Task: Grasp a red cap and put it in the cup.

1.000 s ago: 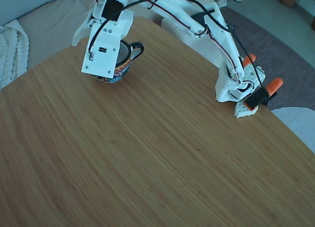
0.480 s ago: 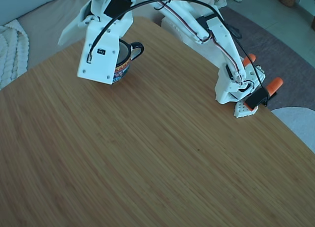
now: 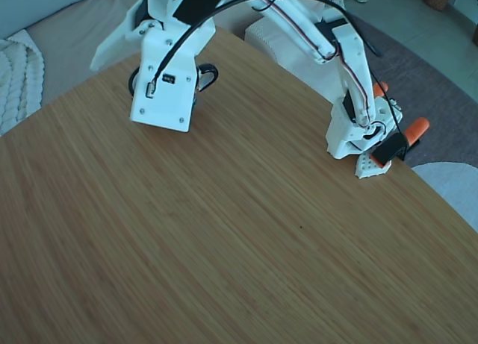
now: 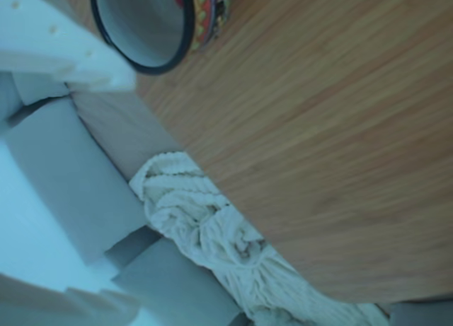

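In the fixed view my gripper hangs over the cup, whose black handle and a sliver of rim show around my white wrist plate. One finger splays out to the left, away from the plate, so the jaws stand open with nothing between them. The other view looks down past a white finger onto the cup, with its black rim, white inside and patterned band. The part of the inside that shows is bare but for a bit of red by the rim. The red cap is partly visible in that view.
The arm base is clamped at the table's right edge, with orange clamp handles beside it. A cream knitted blanket lies on the grey sofa beyond the table's far-left edge. The wooden table stretches toward the camera.
The wrist has risen and shifted slightly right over the cup, and now covers nearly all of it. The upper arm has swung upward.
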You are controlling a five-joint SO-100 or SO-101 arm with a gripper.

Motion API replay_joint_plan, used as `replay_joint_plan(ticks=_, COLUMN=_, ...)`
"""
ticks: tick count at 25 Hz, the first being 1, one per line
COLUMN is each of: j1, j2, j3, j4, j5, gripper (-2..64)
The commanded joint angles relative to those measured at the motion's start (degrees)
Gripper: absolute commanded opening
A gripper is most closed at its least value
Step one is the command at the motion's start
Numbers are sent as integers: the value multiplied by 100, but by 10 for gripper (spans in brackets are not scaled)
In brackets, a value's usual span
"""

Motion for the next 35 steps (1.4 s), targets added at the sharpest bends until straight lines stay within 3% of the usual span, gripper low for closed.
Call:
replay_joint_plan(ticks=1, j1=-149, j2=738, j3=211, j4=387, j5=26, gripper=356)
replay_joint_plan(ticks=18, j1=-1450, j2=3199, j3=2865, j4=387, j5=114, gripper=356)
replay_joint_plan(ticks=35, j1=-1477, j2=5643, j3=5379, j4=308, j5=88, gripper=356)
